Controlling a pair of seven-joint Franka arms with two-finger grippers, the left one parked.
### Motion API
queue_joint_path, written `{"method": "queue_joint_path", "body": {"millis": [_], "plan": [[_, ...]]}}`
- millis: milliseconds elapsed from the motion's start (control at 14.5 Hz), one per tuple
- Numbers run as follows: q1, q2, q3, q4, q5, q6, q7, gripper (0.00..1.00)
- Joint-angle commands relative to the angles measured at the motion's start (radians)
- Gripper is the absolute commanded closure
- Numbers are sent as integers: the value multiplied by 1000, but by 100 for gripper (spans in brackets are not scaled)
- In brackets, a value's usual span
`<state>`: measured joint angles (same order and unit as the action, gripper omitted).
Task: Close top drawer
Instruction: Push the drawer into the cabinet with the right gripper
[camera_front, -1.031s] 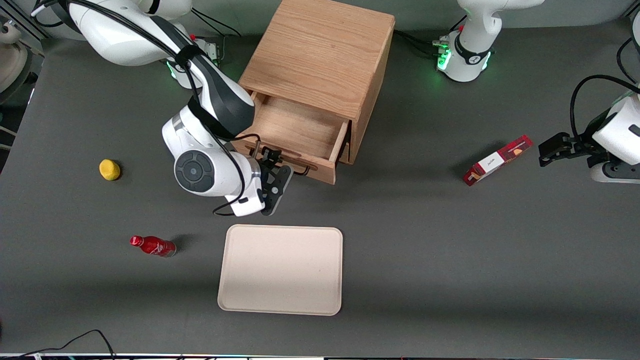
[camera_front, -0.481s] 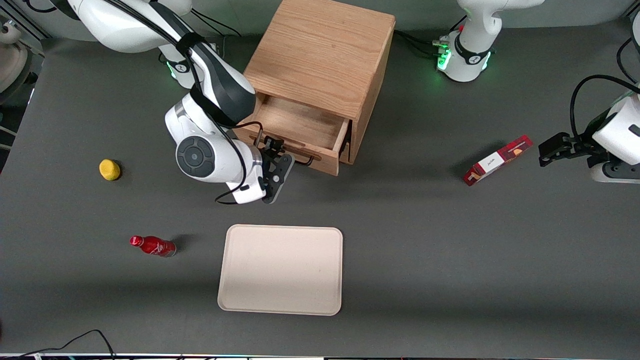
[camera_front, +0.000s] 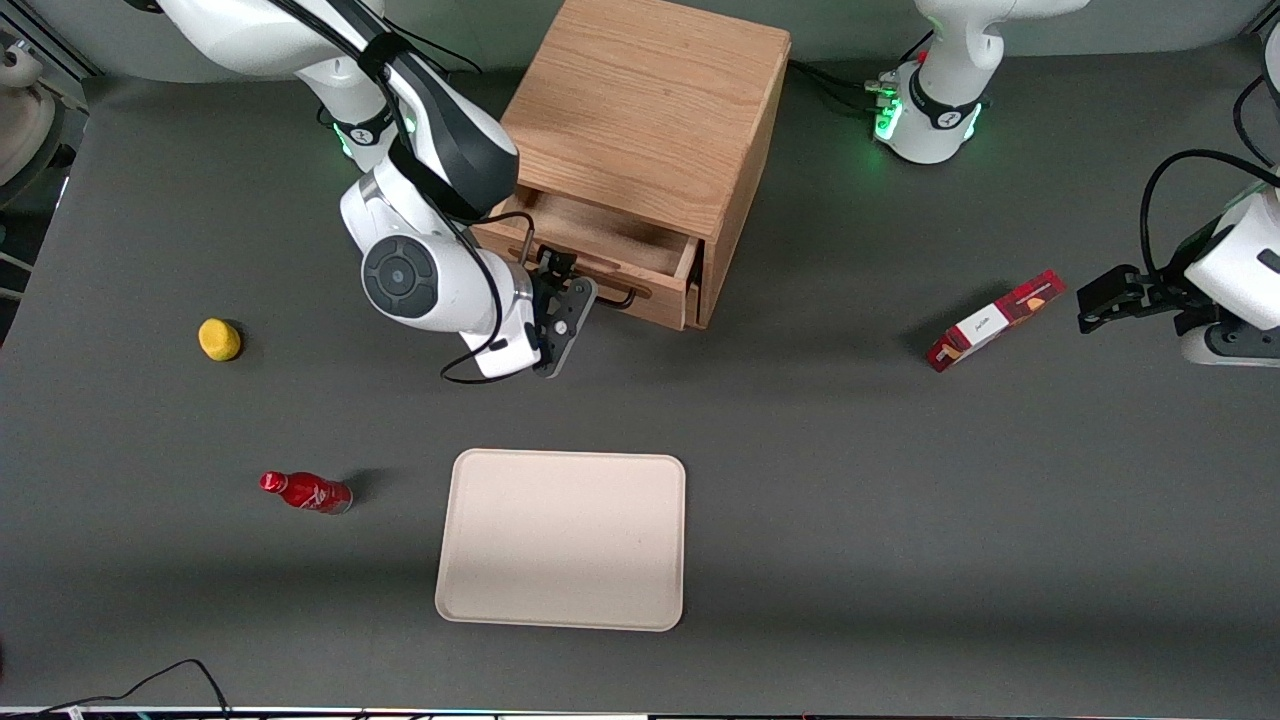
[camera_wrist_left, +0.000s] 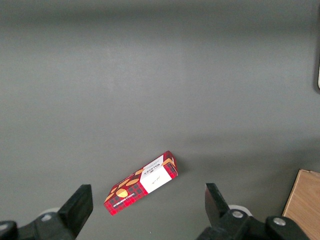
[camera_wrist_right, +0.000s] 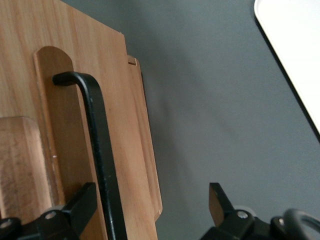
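Light oak top drawer (camera_front: 600, 262), black handle (camera_wrist_right: 102, 150); black tool (camera_front: 556, 284); grey table (camera_front: 900, 500); cream tray (camera_front: 562, 540); red bottle (camera_front: 306, 491); yellow lemon (camera_front: 219, 339); red plaid box (camera_front: 995, 320).

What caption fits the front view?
Gripper open at the half-open top drawer handle, tray nearer the camera.

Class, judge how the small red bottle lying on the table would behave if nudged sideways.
The red bottle lies on its side, so its round body would probably roll rather than slide. It looks small, so likely light. The claw is at the top drawer, well away from it.
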<state>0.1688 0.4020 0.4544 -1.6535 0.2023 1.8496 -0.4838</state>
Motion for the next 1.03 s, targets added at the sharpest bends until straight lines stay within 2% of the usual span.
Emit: {"method": "queue_joint_path", "body": {"millis": [0,688,962], "plan": [[-9,-54,33,-68,35,36,50,0],[-8,-89,81,-150,35,97,111,0],[-14,-97,132,-155,35,97,171,0]]}}
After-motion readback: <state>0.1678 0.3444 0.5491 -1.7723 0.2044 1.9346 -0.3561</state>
